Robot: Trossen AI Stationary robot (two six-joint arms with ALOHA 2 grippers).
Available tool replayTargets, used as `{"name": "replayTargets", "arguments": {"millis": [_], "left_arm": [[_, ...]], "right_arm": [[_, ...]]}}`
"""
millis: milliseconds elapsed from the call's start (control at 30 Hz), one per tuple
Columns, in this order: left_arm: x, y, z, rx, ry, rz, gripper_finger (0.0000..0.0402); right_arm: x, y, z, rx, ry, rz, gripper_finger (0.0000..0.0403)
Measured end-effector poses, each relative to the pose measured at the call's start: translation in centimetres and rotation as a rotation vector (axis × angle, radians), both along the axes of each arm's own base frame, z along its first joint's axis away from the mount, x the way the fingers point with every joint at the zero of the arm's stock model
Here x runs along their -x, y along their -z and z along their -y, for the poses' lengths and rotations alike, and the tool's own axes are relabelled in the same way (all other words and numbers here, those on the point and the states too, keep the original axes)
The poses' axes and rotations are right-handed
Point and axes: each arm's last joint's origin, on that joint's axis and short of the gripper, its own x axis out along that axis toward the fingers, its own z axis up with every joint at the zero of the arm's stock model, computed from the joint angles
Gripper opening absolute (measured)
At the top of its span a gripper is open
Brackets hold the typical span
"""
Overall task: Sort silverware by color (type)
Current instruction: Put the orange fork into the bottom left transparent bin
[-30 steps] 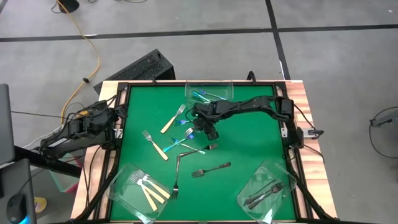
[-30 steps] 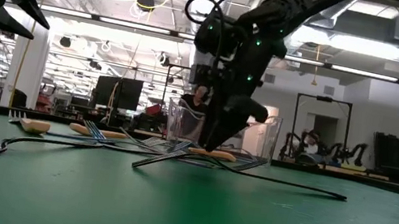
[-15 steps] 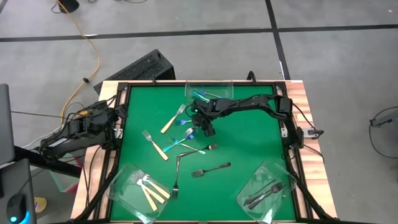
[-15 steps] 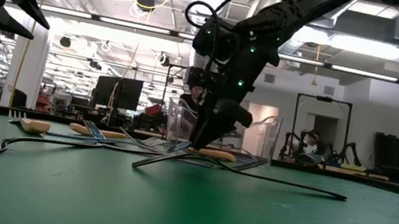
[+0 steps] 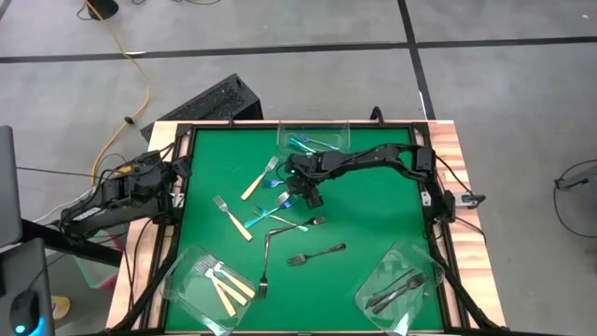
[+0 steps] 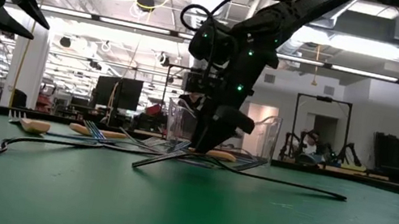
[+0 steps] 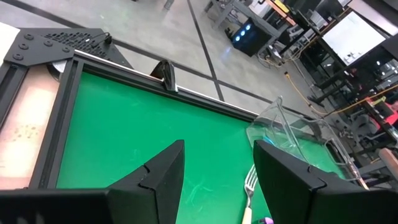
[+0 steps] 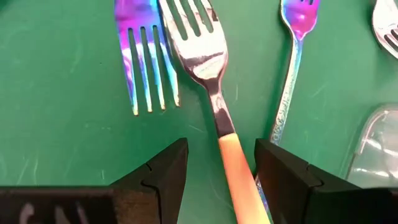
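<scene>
- Reaching across from the table's right edge, the right arm stretches leftward over the green mat (image 5: 373, 224), its wrist bent down so the right gripper (image 5: 309, 196) hangs low above the central cluster of forks (image 5: 275, 207).
- Its jaws stand apart and empty; in the right wrist view a tan-handled fork (image 8: 214, 99) lies on the mat with its handle running between the two dark fingers (image 8: 155, 174), flanked by an iridescent fork (image 8: 144, 62) and a blue-handled fork (image 8: 291, 68).
- In the low view that gripper points steeply down, its tip just above the crossed forks in front of the clear far tub (image 6: 260, 139).
- The left arm waits folded at the table's left edge, the left gripper (image 5: 173, 182) raised off the mat with jaws part open and nothing between them.
- Loose forks lie scattered mid-table; a dark grey fork (image 5: 317, 254) lies nearer, well apart from the cluster.
- Tan-handled forks rest in the near-left tub (image 5: 187, 289), dark ones in the near-right tub (image 5: 420, 266), blue ones in the far tub.
</scene>
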Motion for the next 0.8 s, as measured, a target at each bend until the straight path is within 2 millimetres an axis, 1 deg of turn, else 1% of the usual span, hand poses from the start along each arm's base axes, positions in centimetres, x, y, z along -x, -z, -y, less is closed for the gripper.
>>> {"name": "replayTargets", "arguments": {"millis": [100, 167, 333, 633, 800], "left_arm": [[0.0, 0.0, 0.0, 0.0, 0.0, 0.0, 0.0176], [0.01, 0.0, -0.01, -0.002, -0.004, -0.001, 0.0176], [0.02, -0.01, -0.01, -0.004, -0.007, -0.001, 0.0176], [0.02, -0.01, -0.01, -0.004, -0.007, -0.001, 0.0176], [0.02, -0.01, -0.01, -0.004, -0.007, -0.001, 0.0176]], "right_arm": [[-0.06, 0.07, -0.35, 0.005, -0.001, -0.002, 0.0202], [-0.02, -0.01, -0.36, 0.004, 0.001, -0.004, 0.0191], [0.14, 0.1, -0.33, -0.022, 0.018, -0.013, 0.015], [0.45, 0.22, -0.44, -0.041, 0.035, -0.048, 0.0089], [0.51, 0.25, -0.55, -0.066, 0.098, -0.052, 0.0054]]}}
